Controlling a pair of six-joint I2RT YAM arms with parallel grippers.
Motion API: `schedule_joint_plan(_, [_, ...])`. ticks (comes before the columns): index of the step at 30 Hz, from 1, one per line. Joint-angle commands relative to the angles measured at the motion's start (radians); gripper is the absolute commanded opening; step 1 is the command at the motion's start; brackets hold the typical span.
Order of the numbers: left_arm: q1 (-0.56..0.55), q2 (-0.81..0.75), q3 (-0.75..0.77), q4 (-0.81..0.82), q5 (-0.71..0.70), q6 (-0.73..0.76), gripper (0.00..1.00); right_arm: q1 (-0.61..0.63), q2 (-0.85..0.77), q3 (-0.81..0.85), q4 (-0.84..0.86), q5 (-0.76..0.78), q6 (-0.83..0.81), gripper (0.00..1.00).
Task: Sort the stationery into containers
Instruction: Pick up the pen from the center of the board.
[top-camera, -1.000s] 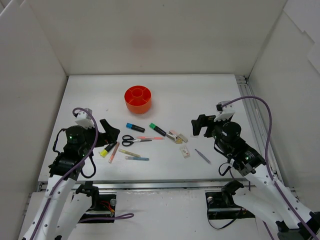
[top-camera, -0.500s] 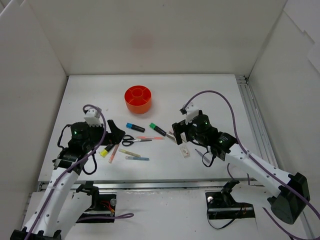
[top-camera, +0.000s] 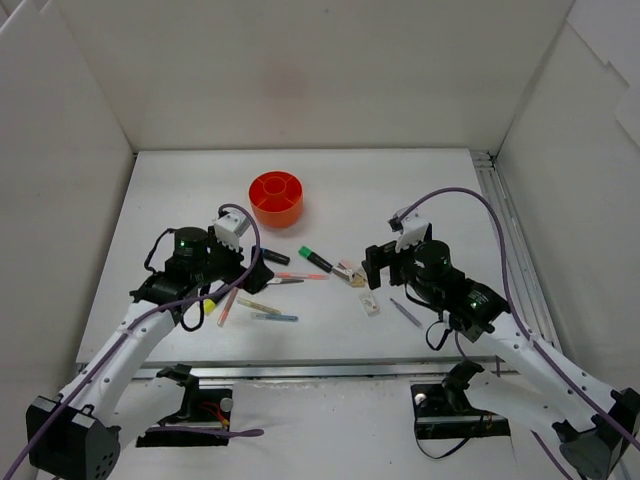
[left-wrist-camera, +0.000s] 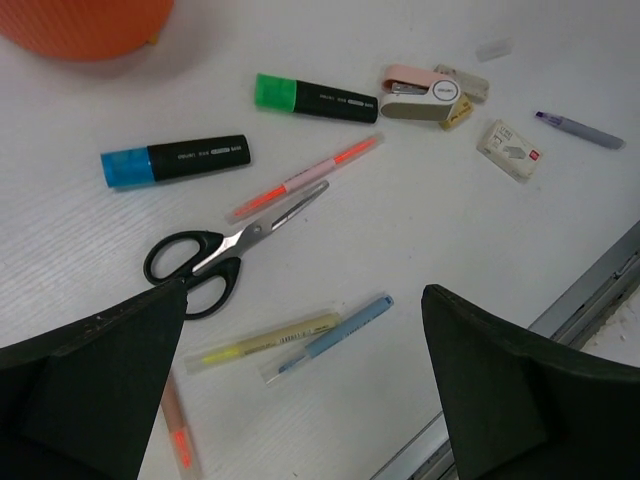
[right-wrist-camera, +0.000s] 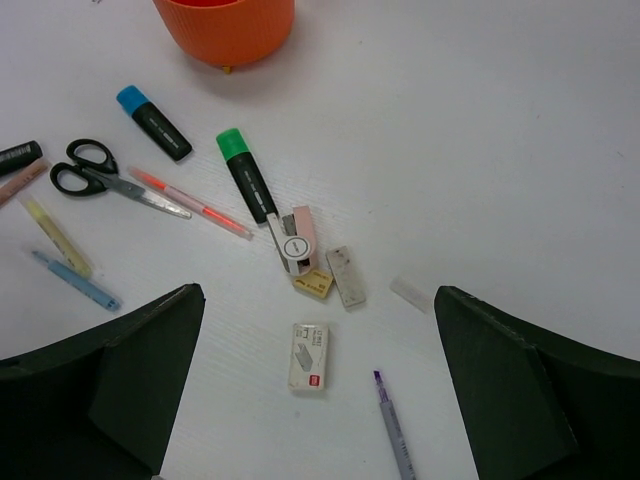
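The orange organiser (top-camera: 276, 198) stands at the back centre. Stationery lies in front of it: blue highlighter (left-wrist-camera: 175, 160), green highlighter (left-wrist-camera: 315, 97), black-handled scissors (left-wrist-camera: 215, 255), pink-orange pen (left-wrist-camera: 305, 178), yellow pen (left-wrist-camera: 260, 340), blue pen (left-wrist-camera: 330, 338) and purple pen (right-wrist-camera: 393, 430). A pink stapler (right-wrist-camera: 295, 240), small erasers (right-wrist-camera: 345, 275) and a white staple box (right-wrist-camera: 309, 357) lie below my right gripper. My left gripper (left-wrist-camera: 305, 300) is open and empty above the scissors and pens. My right gripper (right-wrist-camera: 320, 300) is open and empty above the erasers.
A yellow highlighter (top-camera: 212, 296) and an orange pen (top-camera: 228, 308) lie under the left arm. White walls enclose the table on three sides. A metal rail (top-camera: 500, 230) runs along the right edge. The table's front edge (left-wrist-camera: 590, 290) is close to the pens.
My left arm has swung right and forward over the scissors and pens. My right arm has drawn back a little to the right from the stapler and erasers. No item has moved.
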Motion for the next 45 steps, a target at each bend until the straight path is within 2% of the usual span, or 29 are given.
schedule_joint_plan(1, [-0.012, -0.037, 0.067, 0.063, -0.022, 0.046, 0.99, -0.006, 0.002, -0.018, 0.011, -0.016, -0.019, 0.98])
schedule_joint_plan(6, [-0.021, -0.063, 0.087, 0.026, -0.039, -0.003, 1.0, -0.009, 0.117, 0.036, -0.057, 0.004, -0.001, 0.98])
schedule_joint_plan(9, [-0.021, -0.092, 0.07, 0.039, -0.045, -0.02, 0.99, -0.018, 0.18, 0.062, -0.12, 0.081, 0.073, 0.98])
schedule_joint_plan(12, [-0.021, -0.104, 0.062, 0.056, -0.045, -0.023, 1.0, -0.081, 0.226, 0.082, -0.245, 0.078, 0.197, 0.97])
schedule_joint_plan(15, [-0.021, -0.065, 0.088, 0.072, -0.025, 0.006, 1.0, -0.139, 0.238, 0.047, -0.314, 0.049, 0.251, 0.92])
schedule_joint_plan(17, [-0.032, 0.0, 0.116, 0.067, -0.021, 0.012, 1.0, -0.179, 0.243, 0.015, -0.317, 0.003, 0.269, 0.84])
schedule_joint_plan(19, [-0.041, 0.066, 0.163, 0.063, 0.004, 0.023, 1.0, -0.21, 0.264, -0.019, -0.317, -0.026, 0.274, 0.72])
schedule_joint_plan(30, [-0.09, 0.248, 0.307, 0.066, -0.013, 0.075, 1.0, -0.351, 0.505, -0.058, -0.322, -0.203, 0.259, 0.68])
schedule_joint_plan(37, [-0.1, 0.359, 0.396, 0.061, 0.007, 0.116, 1.0, -0.356, 0.517, -0.048, -0.351, -0.21, 0.258, 0.67])
schedule_joint_plan(40, [-0.1, 0.408, 0.435, 0.059, 0.012, 0.121, 1.0, -0.353, 0.537, -0.036, -0.368, -0.207, 0.257, 0.62])
schedule_joint_plan(41, [-0.1, 0.425, 0.441, 0.059, 0.012, 0.123, 0.99, -0.353, 0.544, -0.033, -0.375, -0.204, 0.258, 0.57])
schedule_joint_plan(45, [-0.1, 0.451, 0.487, 0.041, 0.007, 0.129, 0.99, -0.345, 0.586, 0.004, -0.427, -0.172, 0.269, 0.52])
